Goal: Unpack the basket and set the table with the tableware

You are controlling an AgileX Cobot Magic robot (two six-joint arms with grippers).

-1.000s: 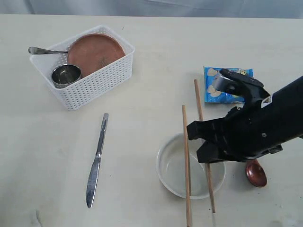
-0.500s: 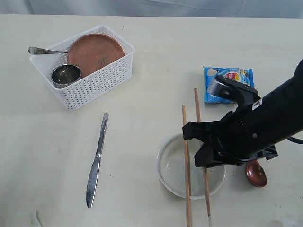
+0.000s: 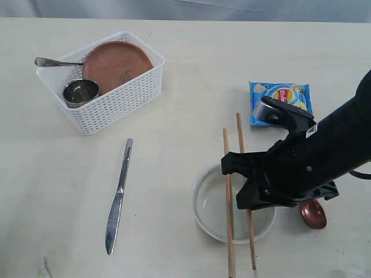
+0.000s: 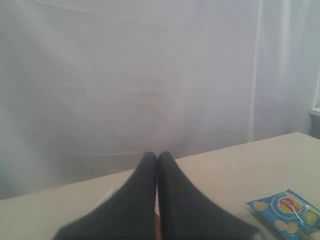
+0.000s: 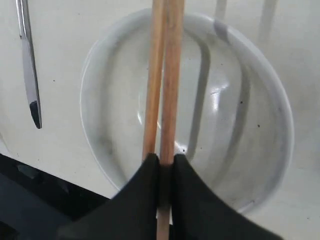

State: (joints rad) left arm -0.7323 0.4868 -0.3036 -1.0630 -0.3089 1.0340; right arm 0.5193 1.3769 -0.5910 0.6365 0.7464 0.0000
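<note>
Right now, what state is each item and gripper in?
basket, upright, holds plate, cup, fork
knife, flat on table
bowl, upright, empty
loose chopstick, lying across bowl
held chopstick, pinched over bowl
spoon, on table, partly hidden
chips bag, flat on table
left gripper, shut, empty
right gripper, shut on held chopstick

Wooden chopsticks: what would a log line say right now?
right gripper: shut on one wooden chopstick | second chopstick: lying across pale round bowl | left gripper: shut, empty | white lattice basket: partly unpacked

Table (image 3: 191, 75) lies bare between basket (image 3: 124, 95) and bowl (image 3: 200, 217), save the knife (image 3: 119, 194).
</note>
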